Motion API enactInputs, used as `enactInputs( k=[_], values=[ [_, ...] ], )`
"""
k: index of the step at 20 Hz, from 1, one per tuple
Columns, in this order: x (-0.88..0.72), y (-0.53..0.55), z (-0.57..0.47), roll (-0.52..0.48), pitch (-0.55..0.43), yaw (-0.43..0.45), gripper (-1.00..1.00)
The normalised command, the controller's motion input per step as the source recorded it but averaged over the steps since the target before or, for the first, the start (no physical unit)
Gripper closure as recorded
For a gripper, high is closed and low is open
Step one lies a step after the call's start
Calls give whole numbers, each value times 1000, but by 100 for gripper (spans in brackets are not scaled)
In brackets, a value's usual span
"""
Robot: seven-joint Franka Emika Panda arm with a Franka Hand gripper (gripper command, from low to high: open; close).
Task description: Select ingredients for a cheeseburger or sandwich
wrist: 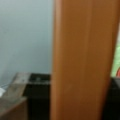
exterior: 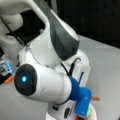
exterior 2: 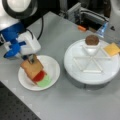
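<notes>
Pincer (exterior 2: 31, 59) was clenched on a tilted toast (exterior 2: 32, 68) slice held in the air above the white plate (exterior 2: 53, 67) in a front view, so no sideways drag could, in my judgement, slide the red and green layers off the stack.

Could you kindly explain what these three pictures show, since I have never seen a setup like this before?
A white robot arm with a blue-mounted gripper works over a grey table. Two pictures come from cameras off the arm; the third from its wrist. In a front view, the gripper is at a tan-brown square toast slice, tilted over red and green layers on a white paper plate. The wrist view is mostly filled by that toast. A white round tray carries a dark brown round patty and a yellow-orange cheese square.
</notes>
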Motion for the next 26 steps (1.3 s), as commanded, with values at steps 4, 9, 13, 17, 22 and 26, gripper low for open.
enactInputs(
  k=[4, 9, 13, 17, 22, 26],
  values=[
    [132, -90, -35, 186, 6, 185, 100],
    [35, -48, -28, 191, 2, 116, 100],
    [22, -71, -89, 110, -60, 49, 100],
    [7, -80, -162, 72, -100, 16, 100],
    [-27, -64, -112, 110, -133, -9, 100],
    [-53, -44, -81, 120, -152, -19, 100]
  ],
)
